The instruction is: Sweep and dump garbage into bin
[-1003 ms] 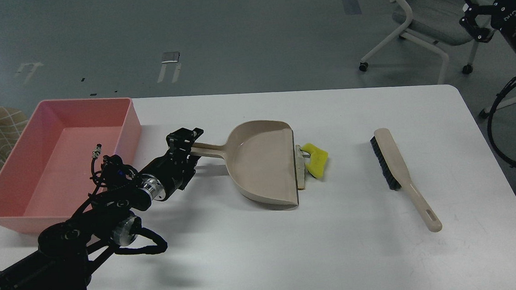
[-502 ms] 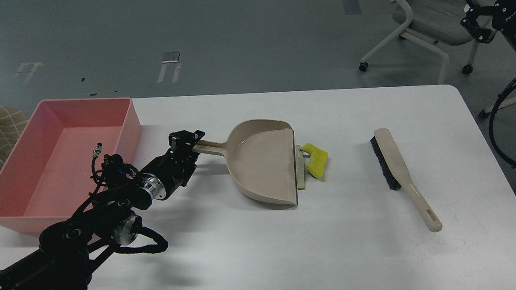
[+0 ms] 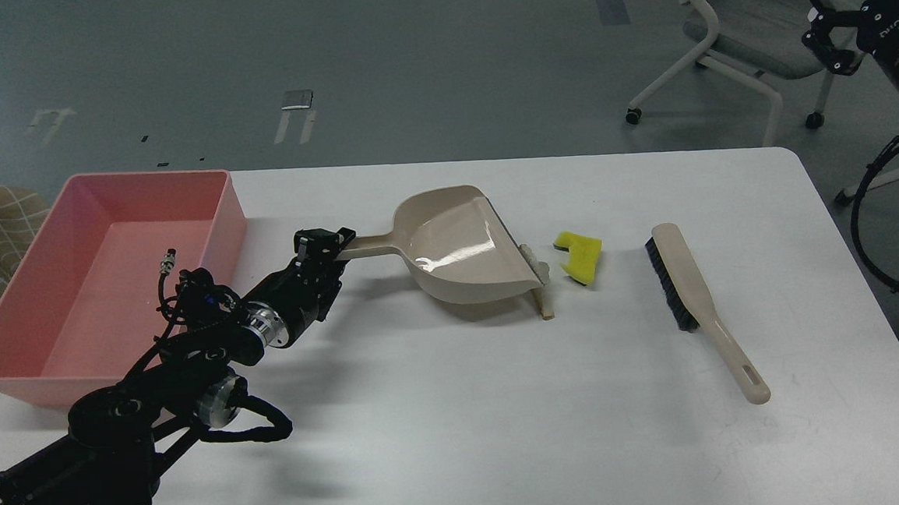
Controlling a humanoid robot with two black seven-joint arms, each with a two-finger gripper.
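A: Items, left to right?

B: Your bin (image 3: 47,308) sits empty at the table's (image 3: 461,439) left edge. Your left gripper (image 3: 326,243) is clamped on the dustpan (image 3: 457,248) handle, pan tilted. The beige scrap (image 3: 538,274) rests at its lip; the sponge piece (image 3: 581,256) lies just beyond, apart. Then the brush (image 3: 694,300), untouched. Your right gripper (image 3: 826,34) hangs off-table; whether it is apart, I cannot tell.

A: Risks?

B: You may nudge the scraps away. You have open tabletop in front; the far edge is closer.
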